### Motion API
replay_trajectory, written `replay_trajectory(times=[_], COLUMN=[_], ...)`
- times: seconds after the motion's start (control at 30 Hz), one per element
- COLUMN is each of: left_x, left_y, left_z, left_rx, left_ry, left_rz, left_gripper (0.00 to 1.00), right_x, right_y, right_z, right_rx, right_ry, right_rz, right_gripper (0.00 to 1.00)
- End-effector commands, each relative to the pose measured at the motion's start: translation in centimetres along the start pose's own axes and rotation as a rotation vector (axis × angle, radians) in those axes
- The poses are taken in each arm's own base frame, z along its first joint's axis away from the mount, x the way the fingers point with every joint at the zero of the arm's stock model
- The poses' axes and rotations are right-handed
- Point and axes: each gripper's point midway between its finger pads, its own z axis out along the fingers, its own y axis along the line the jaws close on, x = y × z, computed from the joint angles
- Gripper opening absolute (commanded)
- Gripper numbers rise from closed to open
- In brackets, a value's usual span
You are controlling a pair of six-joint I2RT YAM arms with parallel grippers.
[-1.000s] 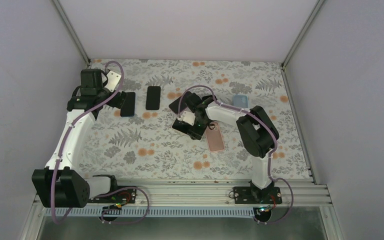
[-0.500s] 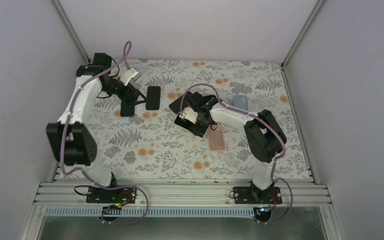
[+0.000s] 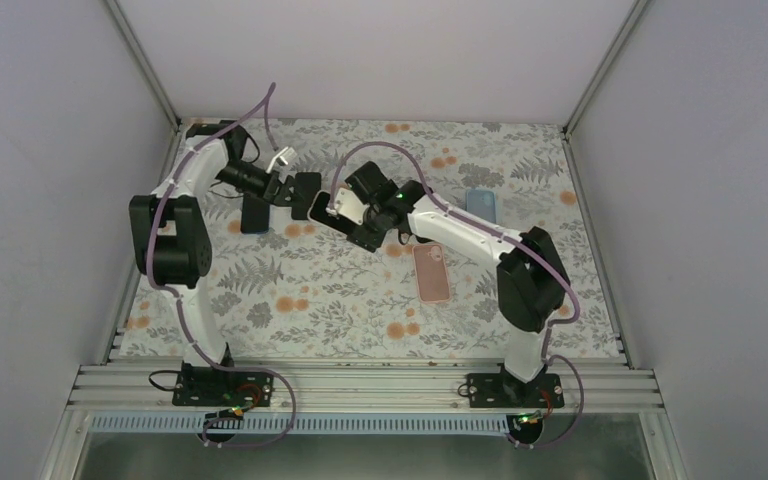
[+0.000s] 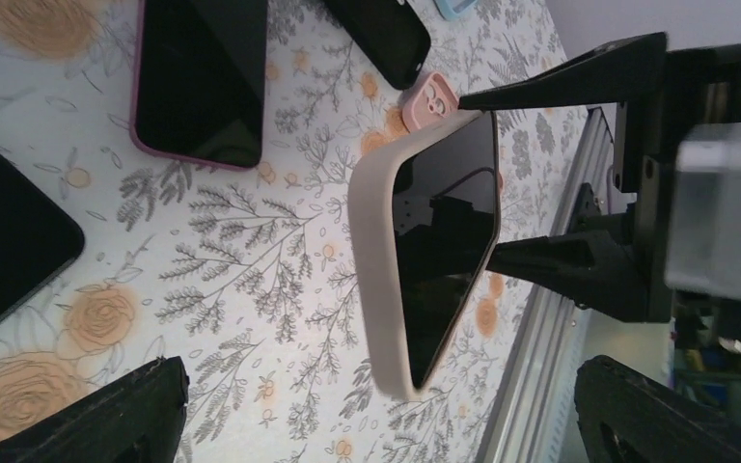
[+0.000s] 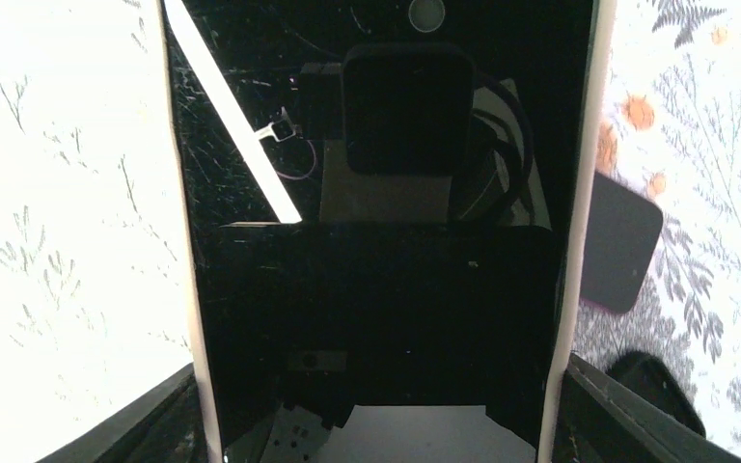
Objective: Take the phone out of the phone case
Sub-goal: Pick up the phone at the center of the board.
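Just beyond the pink case (image 3: 431,272) lying flat on the bench (image 3: 260,300), and to its left, the right claw (image 3: 338,214) was pinched across the long edges of the phone case (image 4: 378,280). It held the case clear of the bench with the phone (image 4: 449,212) seated inside. Farther from the pink case, the left claw (image 3: 287,190) was spread wide, facing the free end. The cream shell looked soft and peelable and the phone probably stiff, slick and breakable, so a corner lip of the shell seemed the place to pull, not the glass.
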Motion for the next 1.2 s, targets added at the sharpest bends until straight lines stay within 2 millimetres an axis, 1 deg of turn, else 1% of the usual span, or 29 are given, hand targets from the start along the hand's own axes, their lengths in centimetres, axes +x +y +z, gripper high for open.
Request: replay_trajectory(times=[0.0,0.1,0.23,0.27,0.37,0.43,0.47,0.5,0.6,0.7,0.73,0.77,0.8,0.83,0.87,0.9,0.93,0.97,1.03,1.17], left_x=[-0.4,-1.0,-1.4,-1.4,-1.6,-1.6,-1.5,-1.4,-0.8,-0.8,-1.0,-1.1,-1.4,-1.6,-1.8,-1.9,-1.9,-1.7,-1.4,-0.9], left_y=[0.0,0.0,-0.4,-0.6,-1.3,-1.8,-2.0,-2.1,-2.6,-3.1,-3.3,-3.6,-4.0,-4.5,-5.0,-5.5,-6.0,-6.4,-7.2,-8.5], left_z=[1.4,1.6,1.9,1.8,1.7,1.7,1.8,1.9,2.4,2.5,2.3,2.2,1.9,1.5,1.2,0.8,0.4,0.0,-1.0,-3.0], left_rx=[0.077,0.107,0.112,0.118,0.147,0.157,0.161,0.165,0.182,0.189,0.188,0.188,0.186,0.178,0.166,0.150,0.130,0.106,0.035,-0.091], left_ry=[0.005,-0.012,-0.009,-0.012,-0.030,-0.035,-0.033,-0.028,-0.017,-0.019,-0.024,-0.029,-0.037,-0.046,-0.051,-0.056,-0.060,-0.059,-0.051,-0.035], left_rz=[-0.066,-0.077,-0.076,-0.080,-0.078,-0.075,-0.076,-0.076,-0.082,-0.072,-0.062,-0.049,-0.021,0.019,0.062,0.112,0.165,0.220,0.347,0.506], left_gripper=[0.98,0.97,0.87,0.84,0.70,0.57,0.49,0.46,0.42,0.30,0.25,0.22,0.20,0.14,0.10,0.08,0.04,0.02,0.02,0.02], right_x=[-3.7,-5.0,-6.0,-6.2,-6.5,-6.8,-7.0,-7.2,-7.6,-7.8,-7.8,-7.7,-7.5,-7.3,-6.9,-6.5,-6.0,-5.5,-4.1,-1.9], right_y=[-0.8,-0.6,-0.6,-0.7,-0.6,-0.7,-1.0,-1.2,-1.8,-1.7,-1.6,-1.4,-0.9,-0.1,0.9,1.7,2.2,2.9,3.4,4.2], right_z=[-0.3,-0.1,0.7,0.8,1.3,1.4,1.4,1.3,1.0,0.6,0.5,0.5,0.4,0.2,-0.1,-0.4,-0.9,-1.3,-2.7,-5.4], right_rx=[0.012,0.014,0.022,0.021,0.020,0.029,0.042,0.053,0.079,0.073,0.065,0.053,0.026,-0.019,-0.072,-0.119,-0.155,-0.207,-0.297,-0.452], right_ry=[-0.080,-0.090,-0.095,-0.100,-0.096,-0.102,-0.109,-0.112,-0.123,-0.131,-0.130,-0.128,-0.125,-0.119,-0.110,-0.097,-0.085,-0.080,-0.078,-0.118], right_rz=[-0.018,-0.035,-0.046,-0.047,-0.051,-0.053,-0.048,-0.044,-0.037,-0.046,-0.050,-0.055,-0.060,-0.068,-0.078,-0.081,-0.079,-0.079,-0.068,-0.063], right_gripper=[0.54,0.55,0.54,0.54,0.54,0.54,0.53,0.53,0.52,0.54,0.56,0.59,0.65,0.74,0.86,0.95,0.99,1.00,1.00,1.00])
